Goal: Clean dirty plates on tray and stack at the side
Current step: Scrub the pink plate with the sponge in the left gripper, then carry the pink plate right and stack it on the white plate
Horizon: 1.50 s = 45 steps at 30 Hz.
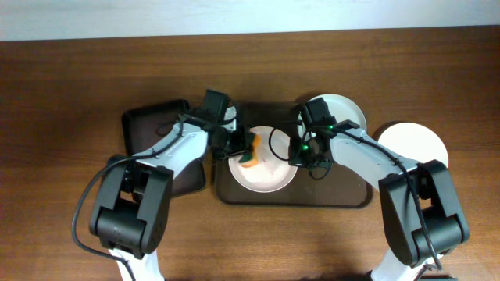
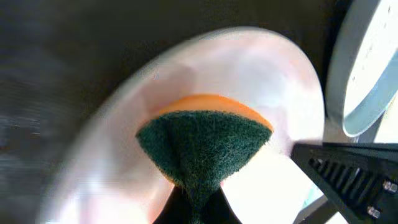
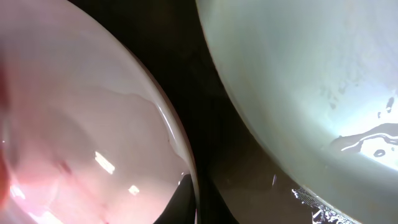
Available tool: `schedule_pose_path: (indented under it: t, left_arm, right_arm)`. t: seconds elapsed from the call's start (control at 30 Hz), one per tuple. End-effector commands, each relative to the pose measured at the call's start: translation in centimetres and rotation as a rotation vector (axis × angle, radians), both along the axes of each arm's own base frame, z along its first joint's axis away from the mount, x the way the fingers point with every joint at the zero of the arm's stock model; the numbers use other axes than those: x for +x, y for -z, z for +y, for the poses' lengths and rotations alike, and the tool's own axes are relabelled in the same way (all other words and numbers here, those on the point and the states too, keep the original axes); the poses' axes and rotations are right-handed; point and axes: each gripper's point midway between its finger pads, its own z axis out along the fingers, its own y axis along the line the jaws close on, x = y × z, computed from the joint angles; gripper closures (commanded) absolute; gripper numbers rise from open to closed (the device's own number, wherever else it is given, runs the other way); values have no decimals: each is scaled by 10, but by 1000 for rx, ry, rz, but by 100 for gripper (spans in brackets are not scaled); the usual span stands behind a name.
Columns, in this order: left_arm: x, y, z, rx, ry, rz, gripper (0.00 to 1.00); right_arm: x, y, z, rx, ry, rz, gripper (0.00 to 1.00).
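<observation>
A white plate (image 1: 264, 170) lies on the dark tray (image 1: 344, 199). My left gripper (image 1: 244, 148) is shut on an orange and green sponge (image 1: 250, 158) and presses it on the plate's left part. In the left wrist view the sponge (image 2: 202, 140) shows green side up on the plate (image 2: 249, 68). My right gripper (image 1: 300, 151) is shut on the plate's right rim (image 3: 180, 155). A second white plate (image 1: 340, 111) lies at the tray's back right; it also shows in the right wrist view (image 3: 298, 81).
A clean white plate (image 1: 414, 143) lies on the wooden table right of the tray. A second dark tray (image 1: 152, 121) sits at the left under my left arm.
</observation>
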Motion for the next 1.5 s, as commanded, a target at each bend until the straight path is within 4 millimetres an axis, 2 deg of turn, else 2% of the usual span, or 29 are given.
schedule_pose_path:
  t: [0.0,0.13,0.37,0.47,0.57,0.67,0.73,0.8,0.9,0.97,1.03,1.1,1.13,1.2,1.3,1.37,1.4,1.47]
  left_arm:
    - [-12,-2,-30,-8,37,7,100]
    - [-27,2,-53,-46,50,59,100]
    - [-40,26,-57,-50,19,173,100]
    - [-30,36,-41,29,-15,133,100]
    - [-17,48,-2,169,-57,93,100]
    - [-7,46,25,192,-46,76,100]
    - [2,35,33,188,-14,21,100]
    - [8,16,32,175,22,-44,100]
    - [12,-44,30,132,49,-177,100]
    - [13,-68,34,119,35,-219,100]
    - [15,-80,50,152,18,-250,100]
    - [17,-75,84,258,-50,-226,100]
    - [16,-71,101,308,-80,-206,100]
    - [15,-63,148,438,-137,-169,100]
    - [16,-59,174,495,-111,-174,100]
    - [15,-55,200,597,-153,-156,100]
    - [15,-53,207,625,-164,-150,100]
    - [14,-47,208,632,-162,-136,100]
  right_arm:
    - [-8,7,-4,-27,0,26,96]
    - [-8,7,-4,-27,0,26,96]
    - [-8,7,-4,-27,0,26,96]
    - [-8,7,-4,-27,0,26,96]
    - [-8,7,-4,-27,0,26,96]
    - [-8,7,-4,-27,0,26,96]
    - [-8,7,-4,-27,0,26,96]
    - [-8,7,-4,-27,0,26,96]
    - [-8,6,-4,-27,-5,23,96]
    - [-6,2,-3,-28,-30,6,96]
    - [1,-14,-1,-25,-70,-41,96]
    - [10,-36,-2,-39,-98,-106,96]
    - [14,-47,-7,-67,-98,-136,96]
    - [21,-81,-24,-169,-118,-232,96]
    - [24,-111,-46,-280,-107,-322,96]
    - [26,-129,-58,-365,-111,-383,96]
    - [27,-140,-68,-441,-110,-420,96]
    - [29,-162,-82,-603,-104,-490,96]
